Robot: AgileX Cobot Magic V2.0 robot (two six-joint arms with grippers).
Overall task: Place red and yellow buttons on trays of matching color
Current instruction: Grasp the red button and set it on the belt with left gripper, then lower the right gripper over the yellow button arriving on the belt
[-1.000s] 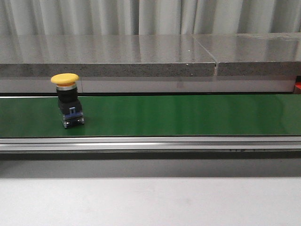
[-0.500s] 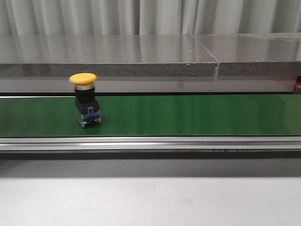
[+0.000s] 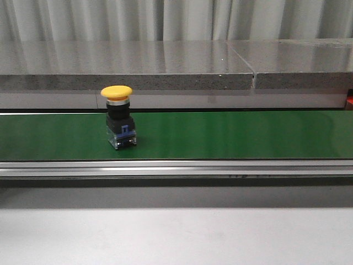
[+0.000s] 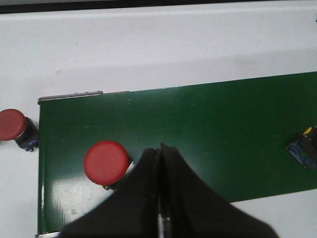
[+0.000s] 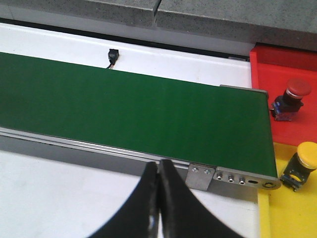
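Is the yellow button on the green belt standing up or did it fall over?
Standing up. The yellow button sits upright on the green belt, its yellow cap on top and its blue-and-clear base flat on the belt.

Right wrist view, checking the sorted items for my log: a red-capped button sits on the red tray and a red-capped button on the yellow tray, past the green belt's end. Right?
Not quite. In the right wrist view, the button on the yellow tray is a yellow-capped button, not red. The red-capped button does sit on the red tray, past the green belt's end.
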